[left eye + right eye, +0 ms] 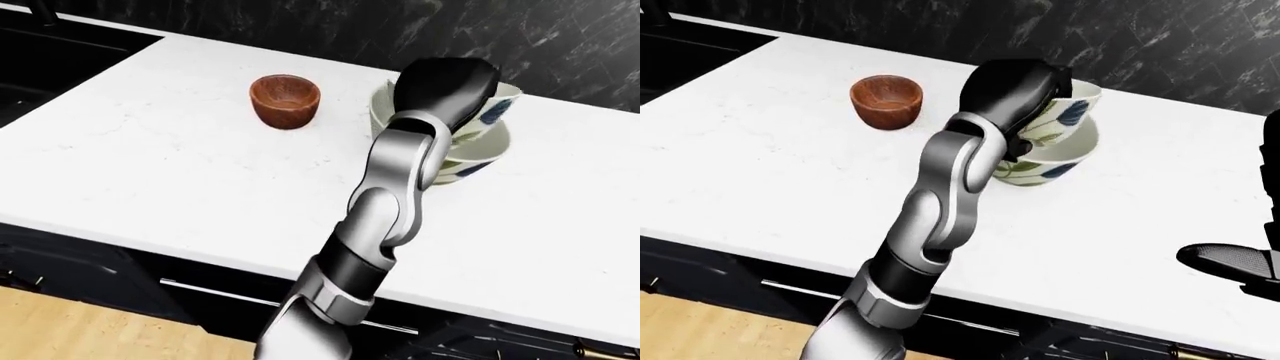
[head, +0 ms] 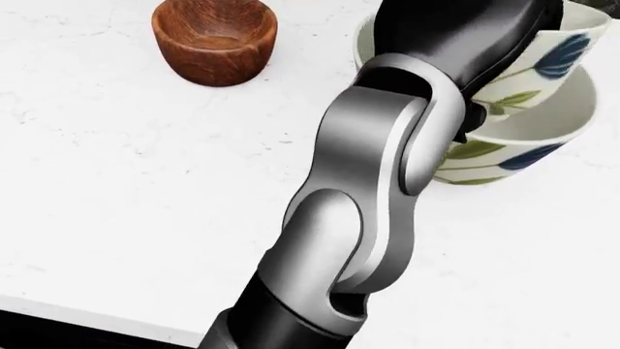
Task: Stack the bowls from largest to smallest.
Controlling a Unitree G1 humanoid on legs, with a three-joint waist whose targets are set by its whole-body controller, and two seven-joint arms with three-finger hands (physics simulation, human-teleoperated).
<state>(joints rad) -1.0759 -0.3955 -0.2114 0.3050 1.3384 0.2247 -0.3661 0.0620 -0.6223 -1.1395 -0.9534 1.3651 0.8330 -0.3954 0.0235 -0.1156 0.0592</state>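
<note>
White counter, unlabelled leaf-patterned bowls

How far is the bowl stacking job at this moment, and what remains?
Done or nearly done: the medium leaf-patterned ceramic bowl sits tilted inside the large leaf-patterned ceramic bowl on the white counter. In hand: the left hand covers the medium bowl's rim; its grip is hidden. Left: the small brown wooden bowl stands apart and must go on top.
</note>
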